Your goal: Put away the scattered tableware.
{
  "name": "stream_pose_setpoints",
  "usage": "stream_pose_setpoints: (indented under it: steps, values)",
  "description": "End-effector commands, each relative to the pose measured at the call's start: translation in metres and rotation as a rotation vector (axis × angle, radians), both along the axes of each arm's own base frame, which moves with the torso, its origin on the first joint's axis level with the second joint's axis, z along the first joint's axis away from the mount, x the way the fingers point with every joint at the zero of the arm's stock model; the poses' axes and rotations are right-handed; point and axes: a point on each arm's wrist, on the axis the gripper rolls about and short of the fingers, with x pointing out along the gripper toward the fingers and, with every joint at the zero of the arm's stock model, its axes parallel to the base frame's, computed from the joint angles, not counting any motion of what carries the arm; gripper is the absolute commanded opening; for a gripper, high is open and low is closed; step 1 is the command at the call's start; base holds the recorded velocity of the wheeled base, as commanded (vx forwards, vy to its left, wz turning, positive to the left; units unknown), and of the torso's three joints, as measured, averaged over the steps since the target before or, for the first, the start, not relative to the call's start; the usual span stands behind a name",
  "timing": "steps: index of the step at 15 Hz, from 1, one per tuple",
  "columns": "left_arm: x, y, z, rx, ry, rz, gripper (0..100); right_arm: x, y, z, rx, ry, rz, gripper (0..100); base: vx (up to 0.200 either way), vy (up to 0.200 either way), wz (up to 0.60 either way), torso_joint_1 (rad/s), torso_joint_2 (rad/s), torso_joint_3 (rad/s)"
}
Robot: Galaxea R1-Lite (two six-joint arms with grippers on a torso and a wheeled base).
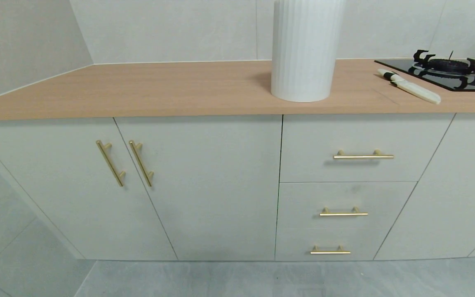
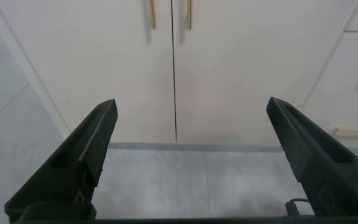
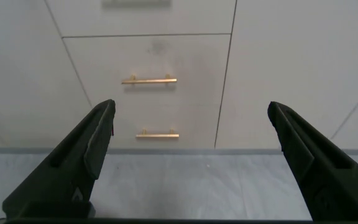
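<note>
A white-handled knife [image 1: 409, 86] lies on the wooden counter [image 1: 171, 88] at the right, beside the black hob [image 1: 447, 72]. My left gripper [image 2: 191, 109] hangs low in front of the double cupboard doors [image 2: 174, 68], open with nothing between its fingers. My right gripper [image 3: 191, 112] hangs low facing the lower drawers [image 3: 148, 87], open and holding nothing as well.
A tall white ribbed container [image 1: 305, 49] stands on the counter's middle. Below are two doors with gold handles [image 1: 124, 162] and a stack of three drawers with gold handles [image 1: 363, 156]. Grey tiled floor [image 1: 262, 280] lies in front.
</note>
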Motion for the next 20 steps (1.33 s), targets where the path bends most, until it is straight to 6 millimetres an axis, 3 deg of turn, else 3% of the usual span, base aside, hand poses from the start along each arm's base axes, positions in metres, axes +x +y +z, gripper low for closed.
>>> stream_pose_setpoints:
  steps: [1, 11, 20]
  values:
    - [0.0, 0.0, 0.0, -0.001, 0.0, 0.001, 100, 0.0002, 0.0, 0.0001, 0.0, 0.002, 0.0, 100, 0.2, 0.0, 0.0, 0.002, 0.0, -0.002]
    - [0.0, 0.0, 0.0, -0.001, 0.0, 0.001, 100, 0.0002, 0.0, 0.0001, 0.006, 0.002, 0.0, 100, 0.2, 0.0, 0.0, 0.003, 0.0, 0.002]
    - [0.0, 0.0, 0.0, -0.001, 0.0, 0.001, 100, 0.0002, 0.0, 0.0001, 0.011, 0.002, -0.001, 100, 0.0, 0.0, 0.0, 0.0, 0.0, 0.0]
